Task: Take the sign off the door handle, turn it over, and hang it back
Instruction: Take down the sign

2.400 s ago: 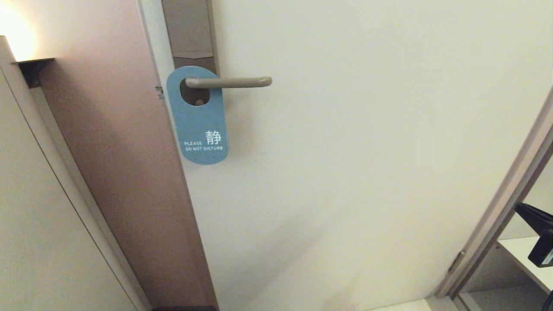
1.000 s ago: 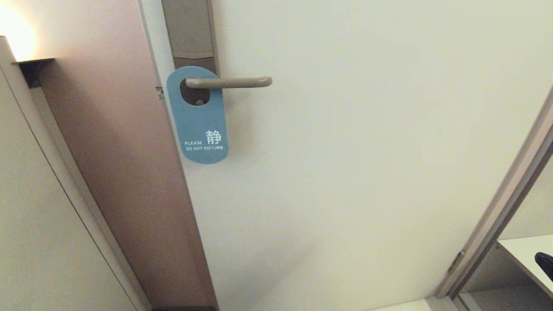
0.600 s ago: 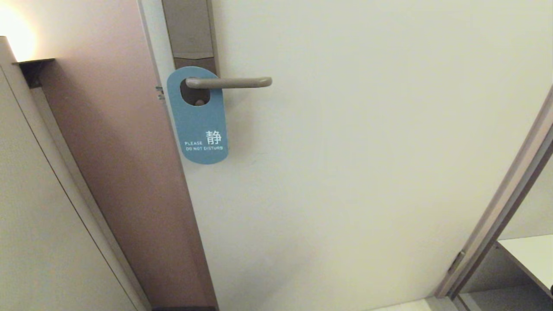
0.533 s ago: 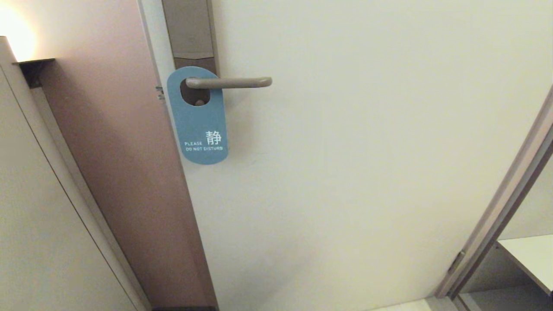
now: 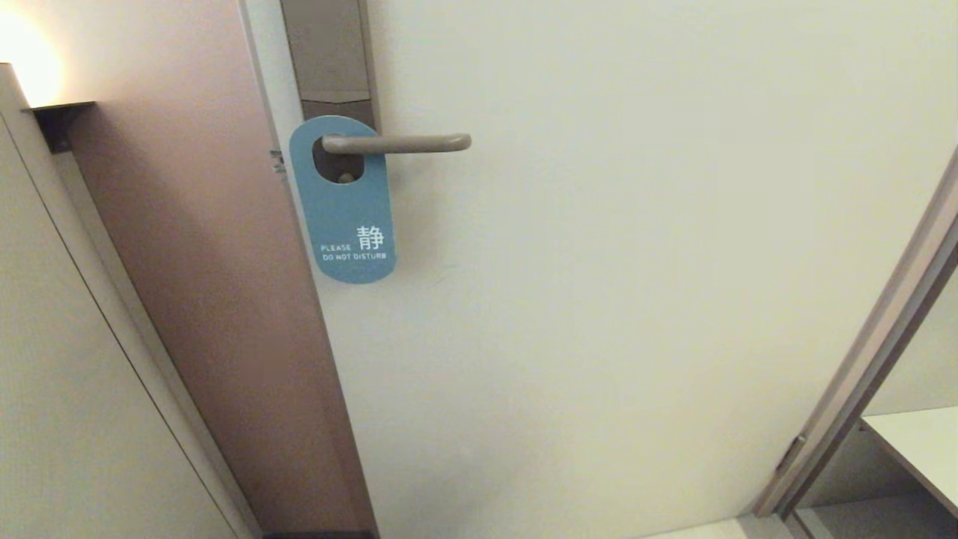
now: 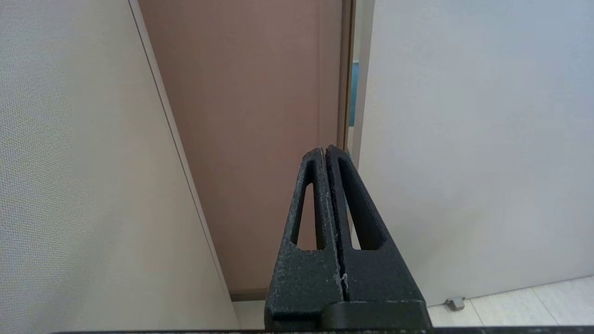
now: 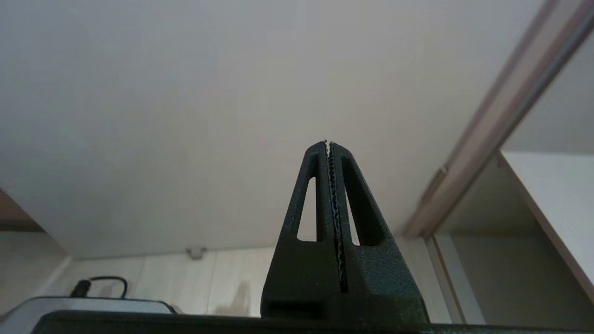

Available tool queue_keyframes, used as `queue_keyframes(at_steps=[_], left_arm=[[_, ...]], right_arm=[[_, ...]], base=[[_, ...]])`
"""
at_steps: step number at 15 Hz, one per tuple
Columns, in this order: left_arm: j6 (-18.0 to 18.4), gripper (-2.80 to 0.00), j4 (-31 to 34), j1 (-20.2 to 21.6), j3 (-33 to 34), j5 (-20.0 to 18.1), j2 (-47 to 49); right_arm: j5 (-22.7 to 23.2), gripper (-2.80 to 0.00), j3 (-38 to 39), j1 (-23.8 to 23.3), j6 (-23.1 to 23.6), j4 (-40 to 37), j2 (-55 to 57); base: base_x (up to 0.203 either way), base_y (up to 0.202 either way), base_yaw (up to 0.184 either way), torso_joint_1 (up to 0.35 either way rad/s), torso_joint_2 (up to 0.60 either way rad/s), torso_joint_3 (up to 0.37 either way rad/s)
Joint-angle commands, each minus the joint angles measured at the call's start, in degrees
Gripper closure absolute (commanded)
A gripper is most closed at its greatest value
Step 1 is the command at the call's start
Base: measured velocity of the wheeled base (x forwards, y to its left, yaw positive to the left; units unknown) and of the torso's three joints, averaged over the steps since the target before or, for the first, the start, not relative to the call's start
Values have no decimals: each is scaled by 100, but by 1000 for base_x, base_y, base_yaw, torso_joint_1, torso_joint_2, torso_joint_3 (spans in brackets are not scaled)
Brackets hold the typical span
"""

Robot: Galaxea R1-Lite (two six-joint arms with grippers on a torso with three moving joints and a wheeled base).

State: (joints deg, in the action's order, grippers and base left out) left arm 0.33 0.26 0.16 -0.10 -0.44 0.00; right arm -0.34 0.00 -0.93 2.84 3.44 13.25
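Note:
The sign [image 5: 344, 217] hangs by its oval hole on the door handle [image 5: 400, 142], blue face out with white "PLEASE DO NOT DISTURB". The handle is a slim beige lever on a tall brown-grey backplate [image 5: 329, 52]. Neither arm shows in the head view. My left gripper [image 6: 325, 149] is shut and empty, low down, pointing at the gap between the brown door frame and the door; a sliver of something blue shows through the gap, just above the fingertips. My right gripper [image 7: 327, 143] is shut and empty, low before the white door, well away from the sign.
A white door [image 5: 636, 262] fills the middle. The brown frame [image 5: 217, 299] and a beige wall panel [image 5: 67, 389] are on the left. A second door frame [image 5: 868, 359] and a white shelf [image 5: 920, 442] stand at the right. A doorstop [image 7: 196, 252] sits at floor level.
The right gripper, seen earlier at the lower right edge of the head view, has dropped out of that view. The sign and handle have not moved.

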Motion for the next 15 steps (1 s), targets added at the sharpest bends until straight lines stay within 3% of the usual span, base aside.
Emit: queue_keyframes(at_steps=[1,5,9,15], left_arm=[[2,0,6,2,1,0,9],[2,0,1,2,1,-1,9],[2,0,1,2,1,0,9],[2,0,1,2,1,0,9]], right_arm=[[29,0,0,59,-9,-29,-358],[60,0,0,79,-16,-324,-935],[43,0,0,78,-310,-335,-1319],[35,0,0,84,-319,-335,-1325]], base=[[0,0,0,0,0,0],[0,0,0,0,0,0],[0,0,0,0,0,0],[0,0,0,0,0,0]])
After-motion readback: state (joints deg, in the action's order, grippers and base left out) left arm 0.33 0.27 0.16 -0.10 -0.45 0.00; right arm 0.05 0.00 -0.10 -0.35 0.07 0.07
